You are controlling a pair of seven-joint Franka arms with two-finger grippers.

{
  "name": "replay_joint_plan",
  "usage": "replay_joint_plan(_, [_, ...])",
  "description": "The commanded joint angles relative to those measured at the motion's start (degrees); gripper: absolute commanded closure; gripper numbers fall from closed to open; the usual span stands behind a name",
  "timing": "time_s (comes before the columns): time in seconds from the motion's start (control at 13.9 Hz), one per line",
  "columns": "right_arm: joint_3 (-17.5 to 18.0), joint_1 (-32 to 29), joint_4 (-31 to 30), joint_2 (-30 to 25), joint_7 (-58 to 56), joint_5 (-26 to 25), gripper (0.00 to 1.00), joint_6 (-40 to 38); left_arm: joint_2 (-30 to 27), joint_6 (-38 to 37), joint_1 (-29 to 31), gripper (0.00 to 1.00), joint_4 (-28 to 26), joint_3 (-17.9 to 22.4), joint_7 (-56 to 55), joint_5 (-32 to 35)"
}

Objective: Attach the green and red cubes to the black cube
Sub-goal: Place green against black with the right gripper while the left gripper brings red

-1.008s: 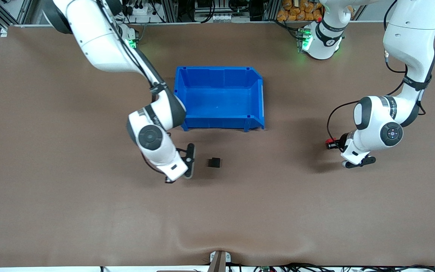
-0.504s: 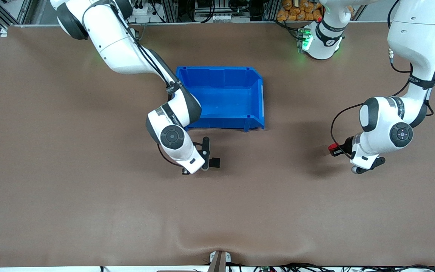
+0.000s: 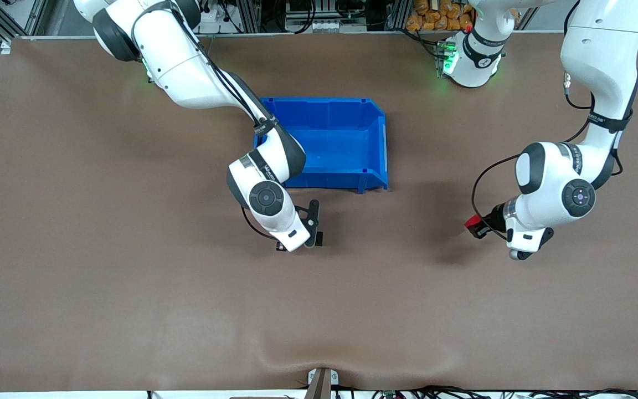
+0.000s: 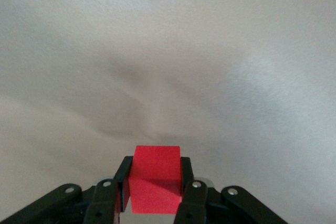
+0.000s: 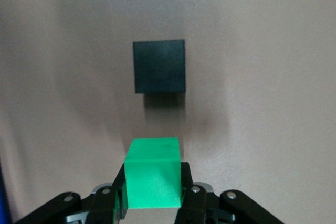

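The right gripper [image 3: 312, 235] hangs low over the table [image 3: 130, 288], on the side of the blue bin [image 3: 327, 145] nearer the front camera. Its fingers [image 5: 190, 195] are clamped on the green cube [image 5: 154, 180], which fills the gap between them. In the right wrist view the black cube [image 5: 159, 66] lies flat on the table just ahead of the green cube, apart from it, with a strip of bare surface between the two. In the front view only an edge of the black cube [image 3: 318, 238] shows beside the gripper, since the arm covers most of it; the green cube cannot be seen there.

The left gripper [image 3: 482, 226] is up over the bare table toward the left arm's end, well apart from the bin and the black cube. Its fingers [image 4: 191, 196] grip the red cube [image 4: 156, 179] from both sides. The front view shows the red cube [image 3: 472, 223] as a small red patch at the tip of the gripper. Nothing but bare table shows ahead of it in the left wrist view.

The bin stands between the two arms' bases and the black cube, its open front facing the front camera.
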Motion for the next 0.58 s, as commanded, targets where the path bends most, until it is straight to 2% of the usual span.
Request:
replay_joint_plan(0.0, [0.0,0.1,5.0,3.5,0.9,0.6,1.0,-0.7,1.8,-1.4,-2.6,1.0,3.1,-0.2,-6.8,-0.9])
replay_joint_plan(0.22, [0.0,0.8,6.7,4.9,1.0,0.6,1.0,-0.7,2.1,-1.3,-3.5,1.0,3.2,-0.1,-13.8,-0.9])
replay_joint_plan(0.5, [0.0,1.6,7.3,5.6,3.4,0.6,1.0,0.0,3.6,-1.2,-5.4,1.0,5.9,-1.1,-23.8,-1.3])
